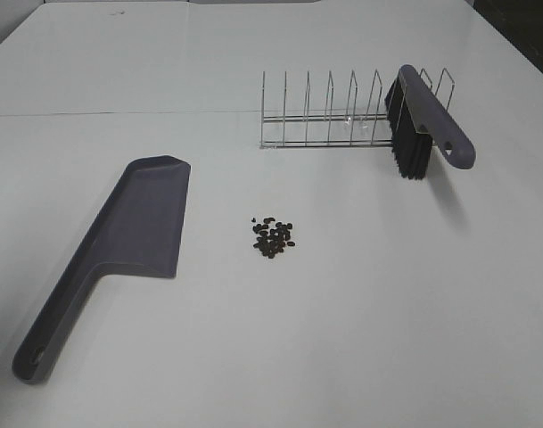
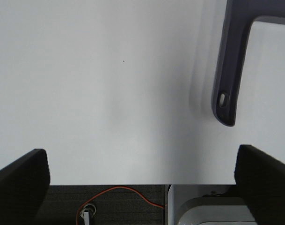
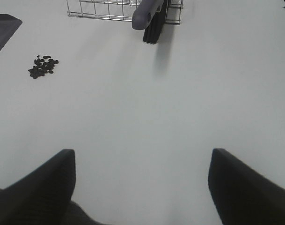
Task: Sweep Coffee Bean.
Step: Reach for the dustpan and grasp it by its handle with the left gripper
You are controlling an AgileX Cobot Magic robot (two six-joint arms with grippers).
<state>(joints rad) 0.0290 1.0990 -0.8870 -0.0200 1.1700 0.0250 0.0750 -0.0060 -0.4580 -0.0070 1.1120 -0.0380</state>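
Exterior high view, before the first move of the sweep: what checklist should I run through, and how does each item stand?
1. The small dark brown coffee beans lie in one tight pile on the white table: ok.
2. The grey plastic dustpan lies flat, left of the pile and apart from it: ok.
3. The grey-handled brush with black bristles stands in the thin wire rack, handle end sticking out: ok.
4. The left claw is open and empty: ok.
5. The right claw is open and empty: ok.
6. Brush bristles free of the rack wires: cannot tell.
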